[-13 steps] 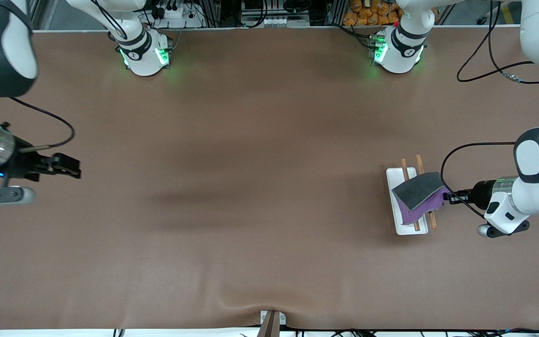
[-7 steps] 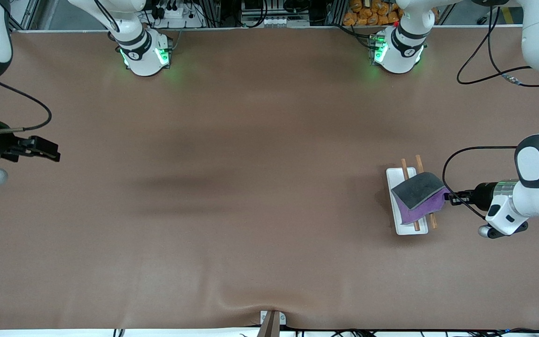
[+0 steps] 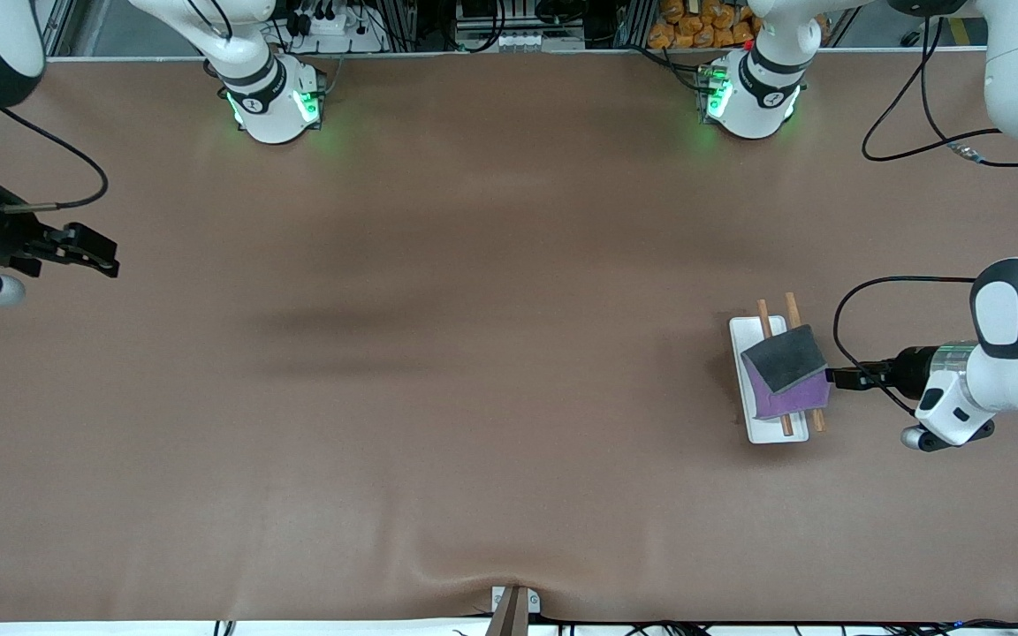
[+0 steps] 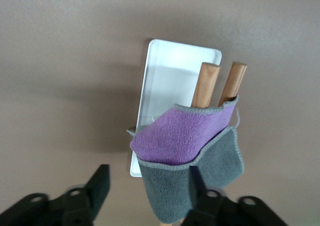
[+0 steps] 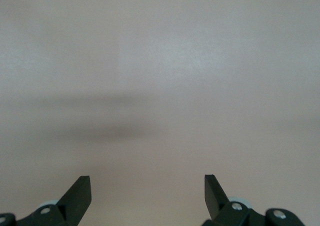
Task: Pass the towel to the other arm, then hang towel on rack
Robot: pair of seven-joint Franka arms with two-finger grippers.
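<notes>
The left gripper [image 4: 145,198], fingers spread and empty, sits just beside the towel [image 3: 787,371] draped over the rack [image 3: 749,397], so a trailing fingertip could drag it off, while the right gripper [image 3: 98,256] waits open at its end.

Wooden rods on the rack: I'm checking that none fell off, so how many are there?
2. Both rods lie side by side over the white rack, with the towel draped across their middles. Nothing suggests a third hidden underneath.
</notes>
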